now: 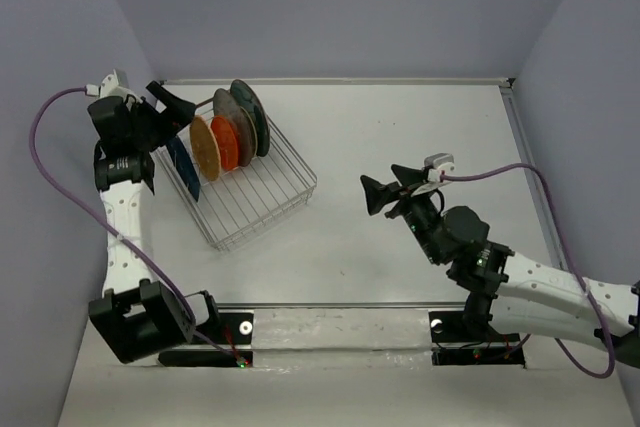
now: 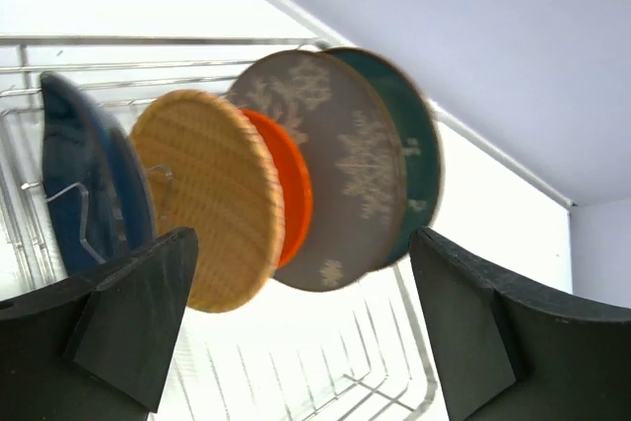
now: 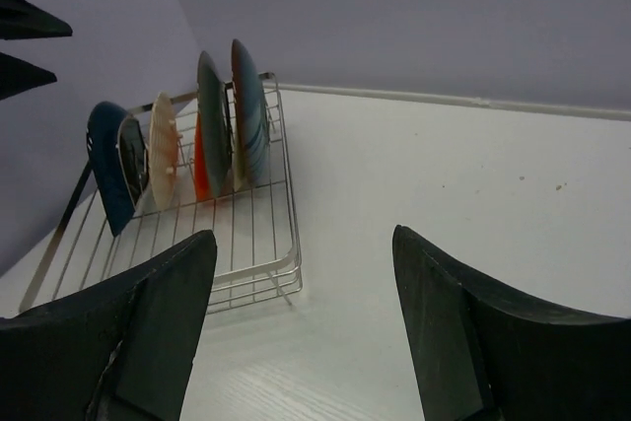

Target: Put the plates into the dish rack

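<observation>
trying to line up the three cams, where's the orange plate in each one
Top external: the orange plate is upper left, standing in the rack just right of the tan plate.
Left wrist: centre, mostly hidden behind the tan plate.
Right wrist: left of centre, a low sliver.
Shared landmark: the rack's wire floor.

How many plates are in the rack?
7, all standing in a row in the rack: blue, another dark one, tan, orange, grey, a pale-rimmed one, teal.
</observation>
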Robot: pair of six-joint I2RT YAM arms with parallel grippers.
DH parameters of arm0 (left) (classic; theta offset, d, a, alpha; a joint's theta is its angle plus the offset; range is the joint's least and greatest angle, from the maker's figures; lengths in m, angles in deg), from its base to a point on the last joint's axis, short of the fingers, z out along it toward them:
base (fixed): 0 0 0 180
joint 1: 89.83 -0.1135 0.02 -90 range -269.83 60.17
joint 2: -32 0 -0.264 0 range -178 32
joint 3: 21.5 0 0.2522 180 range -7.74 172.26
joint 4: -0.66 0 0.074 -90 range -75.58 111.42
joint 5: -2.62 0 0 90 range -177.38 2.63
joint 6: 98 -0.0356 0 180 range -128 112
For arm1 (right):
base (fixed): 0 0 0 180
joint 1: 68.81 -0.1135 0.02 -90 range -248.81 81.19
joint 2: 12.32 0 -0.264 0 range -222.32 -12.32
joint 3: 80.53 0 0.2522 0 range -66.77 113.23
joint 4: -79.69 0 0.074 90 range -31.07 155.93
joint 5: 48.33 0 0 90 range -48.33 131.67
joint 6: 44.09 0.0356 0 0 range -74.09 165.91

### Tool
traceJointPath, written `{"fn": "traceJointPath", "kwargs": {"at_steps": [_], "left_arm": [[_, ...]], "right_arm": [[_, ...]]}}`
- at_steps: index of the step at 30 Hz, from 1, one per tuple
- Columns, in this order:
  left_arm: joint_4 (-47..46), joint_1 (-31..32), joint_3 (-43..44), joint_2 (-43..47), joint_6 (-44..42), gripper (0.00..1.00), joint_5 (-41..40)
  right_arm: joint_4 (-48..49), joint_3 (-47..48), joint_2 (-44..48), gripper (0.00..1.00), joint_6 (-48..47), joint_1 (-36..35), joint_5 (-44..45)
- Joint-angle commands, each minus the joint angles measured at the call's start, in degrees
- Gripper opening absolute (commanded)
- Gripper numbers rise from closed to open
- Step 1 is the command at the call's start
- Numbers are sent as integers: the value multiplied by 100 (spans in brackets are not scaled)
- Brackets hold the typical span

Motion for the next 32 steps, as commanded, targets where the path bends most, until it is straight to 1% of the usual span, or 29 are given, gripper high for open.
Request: {"fn": "traceJointPath", "kwargs": {"at_steps": [1,4,5,6,7,8,11,13,14,15,18,23,24,28,30,32], "left_arm": [[-421,535,-148,1220,55,99,-154],[-904,1089,-569,1855,213,99,-75],[-1071,1221,-875,2292,257,99,47],[-1377,1405,-1052,2523,318,99,118],[-1476,1459,-1210,2960,423,99,197],[-1538,1485,-1368,3165,450,99,198],[-1591,1494,-2087,3965,381,99,408],[-1670,1494,-2405,4482,284,99,662],[-1705,1494,-2555,4624,240,99,907],[-1714,1494,-2791,4852,153,99,988],[-1618,1503,-3065,5074,-85,99,1243],[-1354,1802,-3347,5135,-507,99,884],[-1363,2037,-3478,5136,-551,99,831],[-1336,2197,-3391,4987,-692,99,892],[-1214,2206,-3313,4881,-736,99,857],[-1204,2206,-3312,4802,-762,99,996]], "right_arm": [[-511,214,837,77,207,42,164],[-986,390,1304,78,365,42,173],[-1074,399,1689,79,401,42,147],[-1223,390,1884,80,410,42,130],[-1311,381,2269,82,462,42,147],[-1399,390,2273,82,480,42,199],[-1987,469,3017,93,638,42,524],[-2155,469,3230,99,726,42,788],[-2287,426,3309,100,744,42,867],[-2471,399,3423,100,849,42,1007],[-2569,206,3468,100,1051,42,1219],[-2631,74,3188,100,1210,42,1149],[-2631,74,3117,100,1193,42,1166],[-2482,109,2713,100,1026,42,1359],[-2350,100,2477,100,973,42,1360],[-2332,126,2335,100,920,42,1290]]}}
